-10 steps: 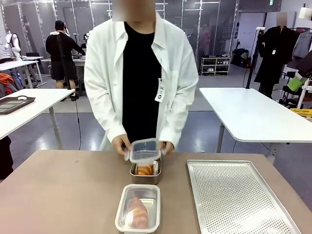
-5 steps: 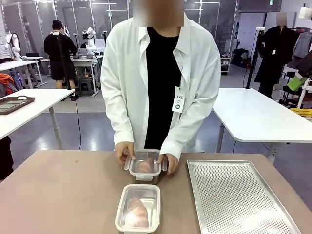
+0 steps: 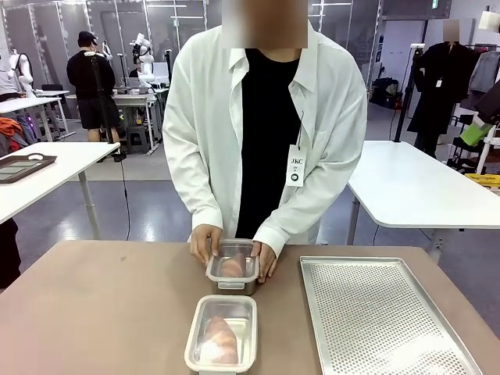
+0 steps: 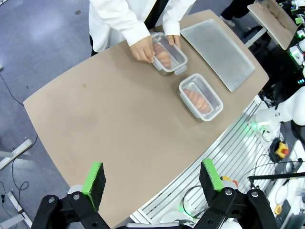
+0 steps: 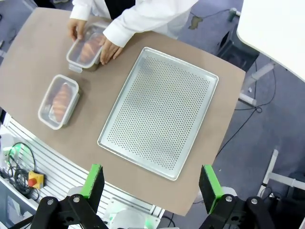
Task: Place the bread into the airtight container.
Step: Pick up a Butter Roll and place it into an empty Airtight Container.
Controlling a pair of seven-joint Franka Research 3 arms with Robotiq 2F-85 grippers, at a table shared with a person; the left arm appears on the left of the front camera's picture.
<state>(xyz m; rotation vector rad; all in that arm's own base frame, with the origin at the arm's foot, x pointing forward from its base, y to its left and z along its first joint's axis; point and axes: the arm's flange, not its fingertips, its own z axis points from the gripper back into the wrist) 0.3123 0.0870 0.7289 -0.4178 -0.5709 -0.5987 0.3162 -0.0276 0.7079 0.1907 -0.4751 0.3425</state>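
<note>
Two end effectors, both released: the left end effector (image 4: pixel 152 179) and the right end effector (image 5: pixel 151 183) each hold their green-padded fingers spread wide with nothing between them, high above the brown desk (image 4: pixel 109 114).

Well ahead of the left end effector, toward the desk's near edge, stands a rectangular metal container with a clear plastic lid (image 4: pixel 201 97), lid on, with a golden-brown piece of bread (image 4: pixel 195 98) inside. Just beyond it is a second lidded container of the same kind (image 4: pixel 169 53), also holding bread. The person's two hands (image 4: pixel 143 49) rest on either end of this second container, touching its lid.

From the right end effector, a perforated silver metal tray (image 5: pixel 159 109) lies directly ahead on the desk. The two containers sit to the left of the tray, apart from it.

In the front view, the person in a white coat (image 3: pixel 266 125) stands at the far side of the desk, both hands on the farther container.
</note>
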